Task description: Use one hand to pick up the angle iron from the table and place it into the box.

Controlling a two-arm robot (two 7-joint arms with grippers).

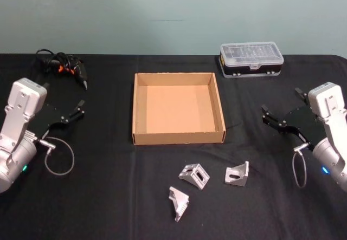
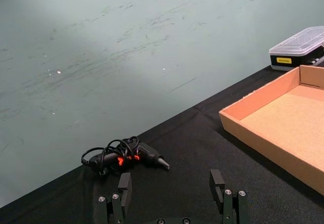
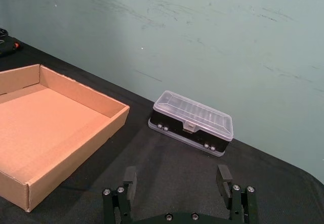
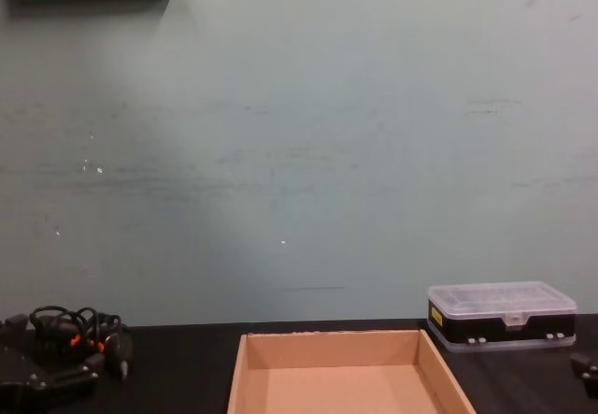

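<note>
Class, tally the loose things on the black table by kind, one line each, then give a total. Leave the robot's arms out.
Angle irons: 3
Cardboard box: 1
Black case with clear lid: 1
Black corded device: 1
Total: 6

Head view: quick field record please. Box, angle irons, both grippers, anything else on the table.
box: tan cardboard tray, mid-table, nothing inside
angle irons: three, lying on the table on the robot's side of the box, none held
left gripper: open, hovers left of the box
right gripper: open, hovers right of the box
other: black case with clear lid beyond the box's far right corner; dark corded tool far left
</note>
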